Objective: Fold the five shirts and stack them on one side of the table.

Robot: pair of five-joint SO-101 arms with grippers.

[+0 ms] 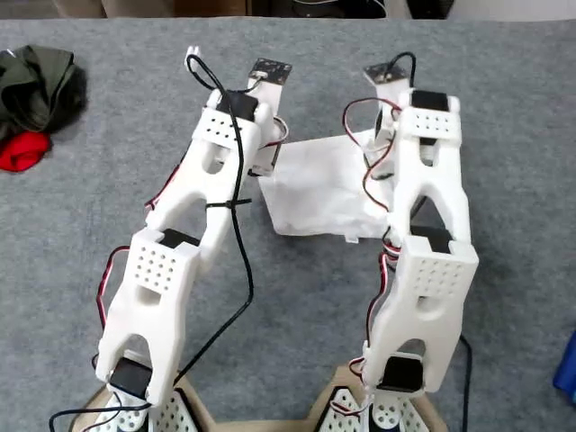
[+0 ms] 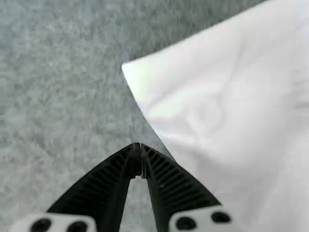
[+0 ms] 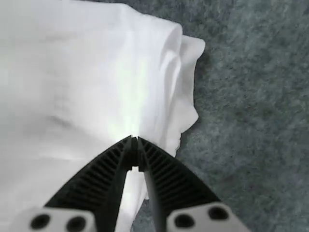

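High view: a grey, felt-like table [image 1: 504, 117] carries a white shirt [image 1: 315, 193], folded into a rough rectangle with soft creases, lying mid-table between the two arms. The left arm [image 1: 207, 180] and right arm [image 1: 427, 207] are white plastic shells with perforated plates and trailing red and black wires; their wrists sit over the shirt's opposite side edges. In the far left corner a crumpled dark green garment [image 1: 36, 81] lies touching a red garment [image 1: 22, 151]. A blue object [image 1: 567, 364] pokes in at the right edge.

Left wrist view: the left gripper [image 2: 136, 154] has black ribbed fingers pressed together, tips over the fuzzy grey surface just beside the white shirt's [image 2: 217, 111] smooth edge, near a pointed corner. No cloth is caught between them.

Right wrist view: the right gripper [image 3: 134, 150] is likewise pressed together, its tips on the white shirt [image 3: 72, 87] close to a rolled, layered fold at the edge. Whether it pinches fabric cannot be told.
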